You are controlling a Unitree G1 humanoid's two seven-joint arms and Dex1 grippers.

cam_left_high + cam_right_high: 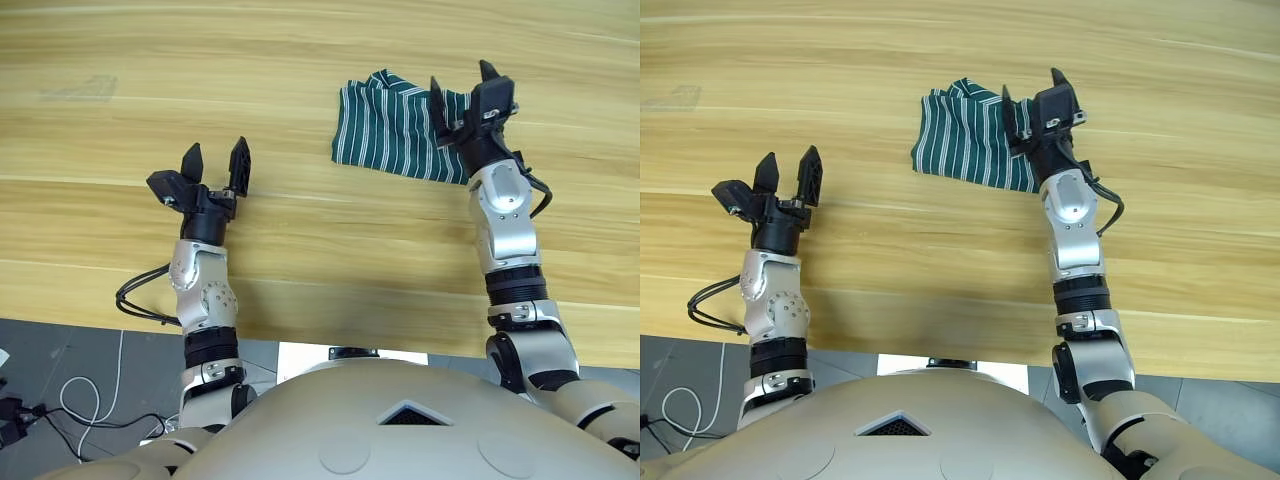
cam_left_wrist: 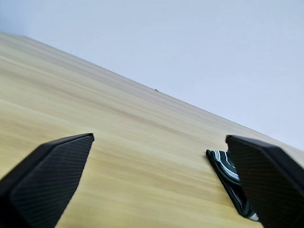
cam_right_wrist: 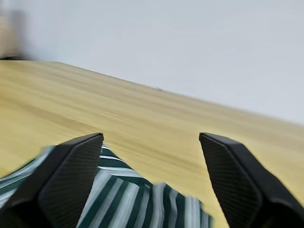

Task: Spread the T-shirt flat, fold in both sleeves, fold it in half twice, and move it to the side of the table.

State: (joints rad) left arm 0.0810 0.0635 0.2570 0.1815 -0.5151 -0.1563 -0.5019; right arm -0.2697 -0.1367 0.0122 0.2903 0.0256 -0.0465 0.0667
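Wooden bench (image 1: 300, 60), folded T-shirt (image 1: 390, 135) upper right; your left tool (image 1: 216, 148) and right tool (image 1: 460, 78) gape empty; the right may snag, unfolding it.

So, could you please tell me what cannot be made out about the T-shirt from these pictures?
Head views: the right gripper covers the right edge of the T-shirt; contact unclear.
Left wrist view: a finger of the left gripper hides part of the T-shirt.
Right wrist view: the T-shirt is blurred and cut off by the frame edge.
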